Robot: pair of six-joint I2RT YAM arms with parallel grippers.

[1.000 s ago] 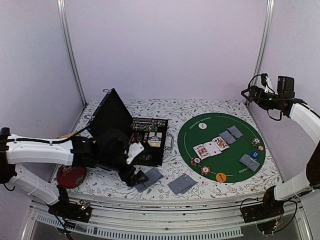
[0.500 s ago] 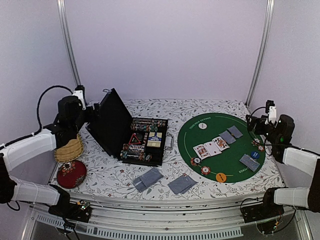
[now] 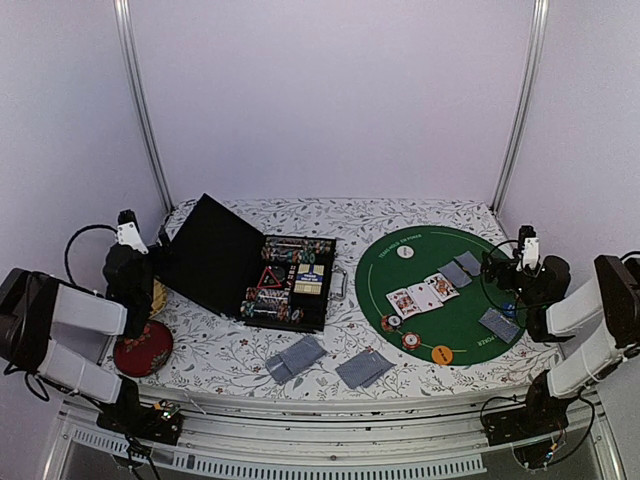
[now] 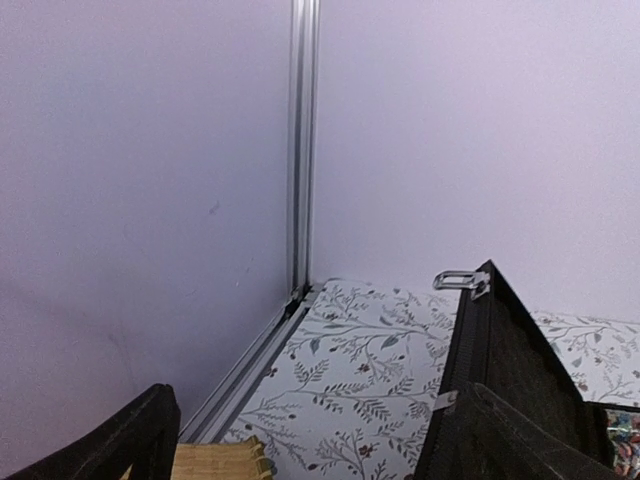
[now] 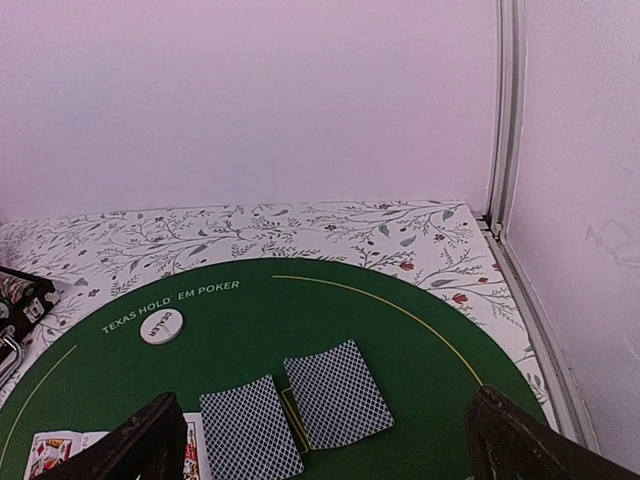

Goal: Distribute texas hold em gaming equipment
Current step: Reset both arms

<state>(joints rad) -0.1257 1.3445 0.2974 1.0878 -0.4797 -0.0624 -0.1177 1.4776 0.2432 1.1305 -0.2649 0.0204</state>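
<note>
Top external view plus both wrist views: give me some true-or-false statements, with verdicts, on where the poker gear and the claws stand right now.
1. The black hinged case is closed. False: its lid stands raised and the trays show.
2. The white round dealer button lies on the green round felt mat. True.
3. The right claw is shut on a card. False: it is open and holds nothing.
4. Every face-down card lies on the mat. False: two lots of grey-blue-backed cards lie on the floral tablecloth, off the mat.
5. The left claw is open. True.
6. The face-up cards lie on the mat. True.
</note>
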